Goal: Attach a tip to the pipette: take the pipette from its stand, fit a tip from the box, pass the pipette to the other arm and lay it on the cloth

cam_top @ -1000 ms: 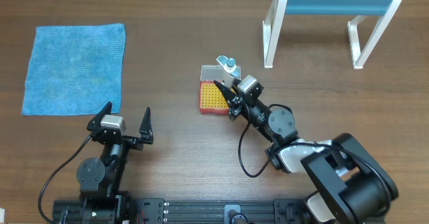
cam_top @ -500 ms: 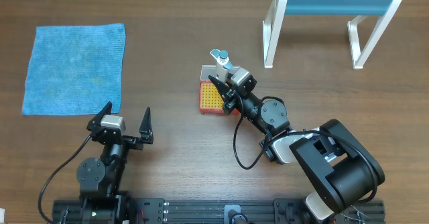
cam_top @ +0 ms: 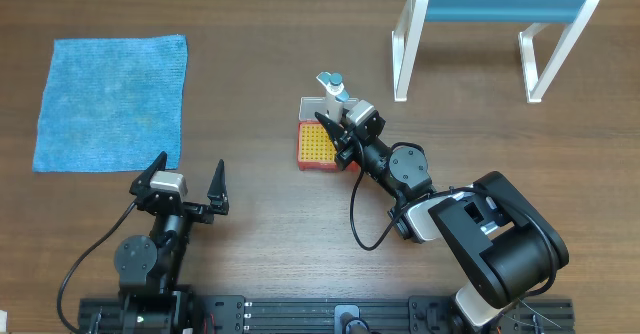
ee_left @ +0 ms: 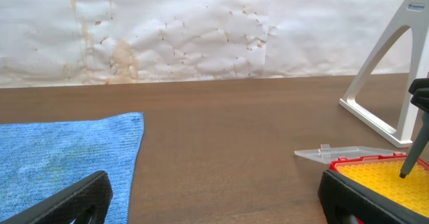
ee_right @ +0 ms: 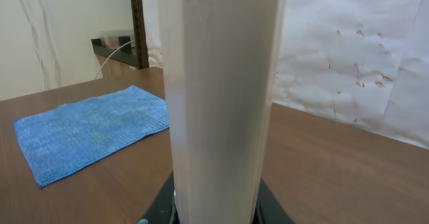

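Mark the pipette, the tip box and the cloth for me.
pipette (ee_right: 221,103), right wrist view, middle of its white barrel.
tip box (cam_top: 315,146), top view, its yellow tip rack.
cloth (cam_top: 110,102), top view, centre of the blue fabric.

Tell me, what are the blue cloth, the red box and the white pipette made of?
The blue cloth looks like soft woven fabric, maybe microfibre: fuzzy, with fine ribs. The red box seems hard moulded plastic: sharp edges and a neat yellow grid of holes. The white pipette looks like smooth matte plastic, but I can't be sure.
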